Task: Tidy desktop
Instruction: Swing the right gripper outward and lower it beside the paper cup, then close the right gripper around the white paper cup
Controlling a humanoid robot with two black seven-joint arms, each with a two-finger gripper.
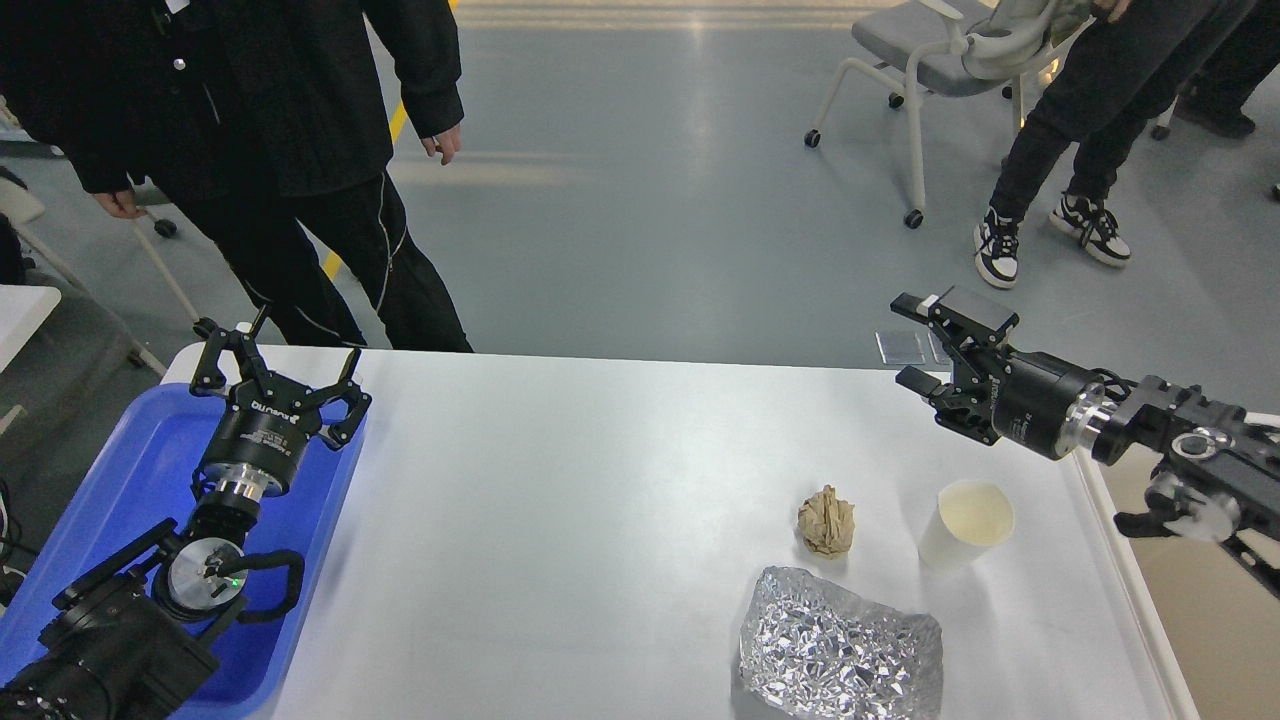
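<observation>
Left claw (pixel 278 372): spread wide, empty, above the blue tray (pixel 150 440).
Right claw (pixel 935 345): released, empty, poised over the far right edge.
Bench (pixel 600 480): carries crumpled paper ball (pixel 826 521), paper cup (pixel 966 524), foil sheet (pixel 842 645), likely awaiting clearing.

On the desktop (pixel 600 480), the tray (pixel 130 480) lies left; paper ball (pixel 826 522), cup (pixel 965 525) and foil (pixel 840 645) lie right, the foil maybe touching nothing.

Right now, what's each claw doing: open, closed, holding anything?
Left claw: open, empty, above the blue tray.
Right claw: open, empty, above the desktop's far right edge.
</observation>
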